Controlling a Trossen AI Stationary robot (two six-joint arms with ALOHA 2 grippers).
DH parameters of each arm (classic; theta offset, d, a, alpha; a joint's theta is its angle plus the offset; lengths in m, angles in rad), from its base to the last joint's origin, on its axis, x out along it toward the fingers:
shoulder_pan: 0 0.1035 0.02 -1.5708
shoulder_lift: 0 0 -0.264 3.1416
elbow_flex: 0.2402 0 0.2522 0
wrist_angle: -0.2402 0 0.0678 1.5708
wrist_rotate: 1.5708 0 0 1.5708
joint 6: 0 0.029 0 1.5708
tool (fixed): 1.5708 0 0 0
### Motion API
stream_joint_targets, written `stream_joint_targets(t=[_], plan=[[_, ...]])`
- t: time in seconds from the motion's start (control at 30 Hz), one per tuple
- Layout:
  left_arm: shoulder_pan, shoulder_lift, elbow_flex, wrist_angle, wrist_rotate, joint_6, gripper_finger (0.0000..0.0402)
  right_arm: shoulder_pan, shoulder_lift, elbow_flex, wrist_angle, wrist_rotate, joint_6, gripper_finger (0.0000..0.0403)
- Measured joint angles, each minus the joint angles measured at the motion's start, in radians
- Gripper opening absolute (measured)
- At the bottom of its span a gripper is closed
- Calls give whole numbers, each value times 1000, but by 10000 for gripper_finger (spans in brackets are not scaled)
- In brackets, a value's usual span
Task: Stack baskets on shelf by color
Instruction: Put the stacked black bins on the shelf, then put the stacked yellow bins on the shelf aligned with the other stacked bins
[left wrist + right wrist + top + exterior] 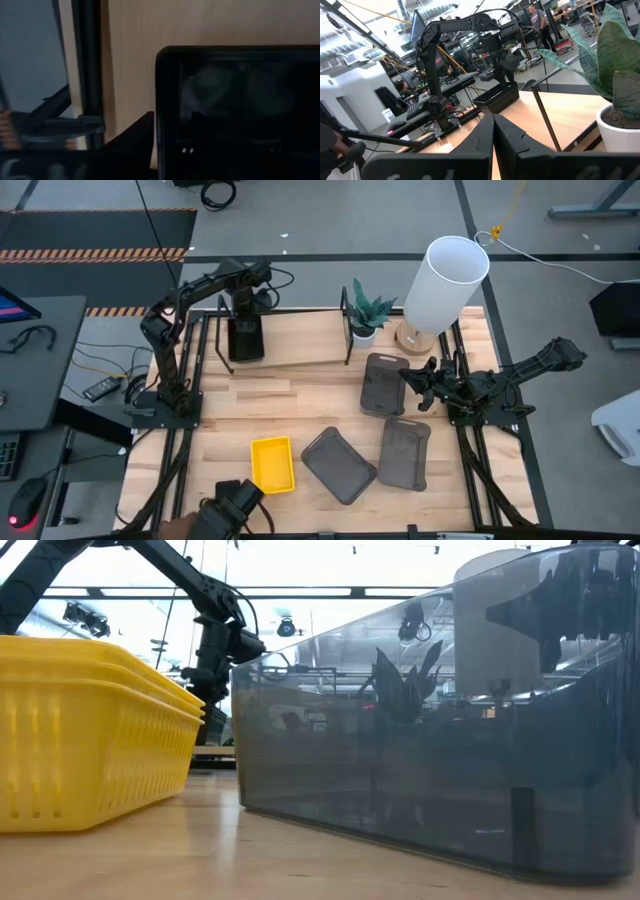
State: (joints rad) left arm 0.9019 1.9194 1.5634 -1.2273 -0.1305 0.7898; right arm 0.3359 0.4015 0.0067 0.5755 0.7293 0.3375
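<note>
A black basket (246,340) (235,100) (496,97) stands on the left end of the shelf (300,348), a light plank in a black wire frame. My left gripper (243,308) (167,125) comes down on its far end, partly open around its wall. A yellow basket (271,463) (90,740) rests on the tabletop near the front. One dark grey basket (385,385) lies at the right, two more (338,465) (404,452) (440,740) lie nearer. My right gripper (415,383) (493,125) is shut, pointing left at the first grey basket's right edge and holding nothing. My left gripper has the black basket's end wall (162,100) between its fingers, coming from above and pointing down. One finger (137,132) lies against the outside of the wall. The other is lost in the dark inside. The basket sits flat on the shelf plank (130,60).
A potted plant (365,310) (615,75) stands just past the shelf's right end, and a white lamp (445,280) stands at the far right corner. Bare plank lies between the black basket and the plant. Bare tabletop shows at the left front.
</note>
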Motion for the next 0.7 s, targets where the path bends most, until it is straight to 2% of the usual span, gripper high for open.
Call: stream_joint_targets(t=[0.1, 0.3, 0.5, 0.7], plan=[[-22, -4, 0, -6, -55, -17, 162, 0, 0, 0, 0, -1, 0, 15], [-61, -4, 49, -74, -65, -51, 173, 0, 0, 0, 0, 0, 0, 15], [-104, -5, 163, -186, -48, -158, 159, 0, 0, 0, 0, 0, 0, 15], [-193, -6, 253, -284, -29, -282, 136, 0, 0, 0, 0, 1, 0, 15]])
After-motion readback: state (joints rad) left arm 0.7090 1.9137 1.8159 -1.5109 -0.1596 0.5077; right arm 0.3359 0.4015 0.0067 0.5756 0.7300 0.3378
